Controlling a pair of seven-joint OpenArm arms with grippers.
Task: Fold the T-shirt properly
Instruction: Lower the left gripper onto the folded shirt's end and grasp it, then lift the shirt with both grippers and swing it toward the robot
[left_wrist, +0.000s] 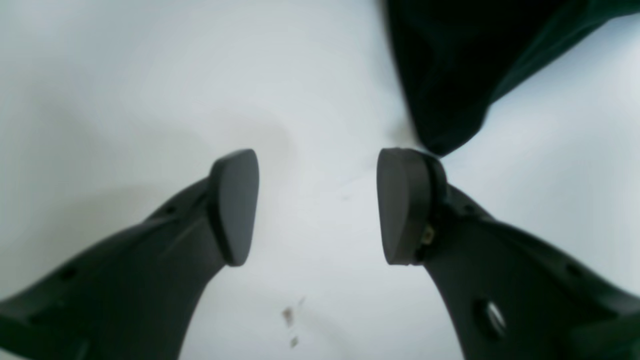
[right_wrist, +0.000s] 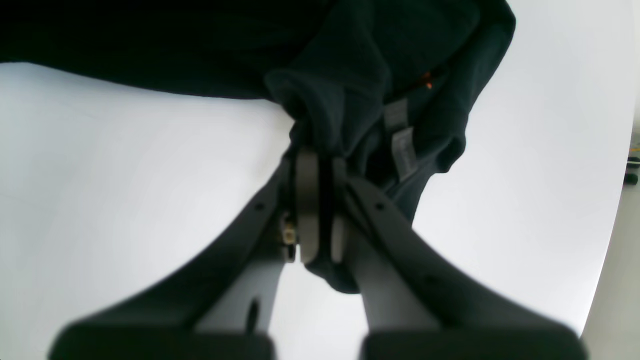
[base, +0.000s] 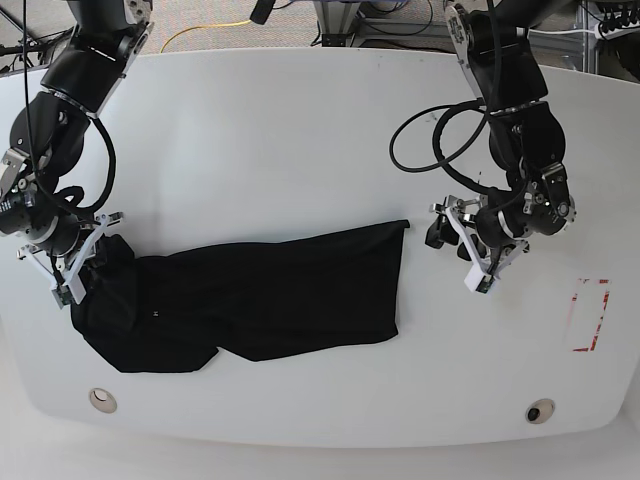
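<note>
One end pinched, the other end free.

Left wrist view: the left gripper (left_wrist: 317, 205) has its fingers spread wide with nothing between them, over bare table (left_wrist: 125, 90); a corner of the shirt (left_wrist: 450, 75) lies just beyond one fingertip, seemingly not touching. Right wrist view: the right gripper (right_wrist: 320, 210) is clamped tight on a bunched fold of shirt (right_wrist: 350, 90) near its label. Base view: the shirt (base: 270, 290) lies as a long band across the table (base: 300, 120), its long axis running side to side, one end bundled at the right gripper (base: 70, 270), the flat, squared end pointing toward the left gripper (base: 455, 235) close by. For a neat fold, I'd say the held end should be carried over evenly, keeping the edges lined up and the cloth flat.
</note>
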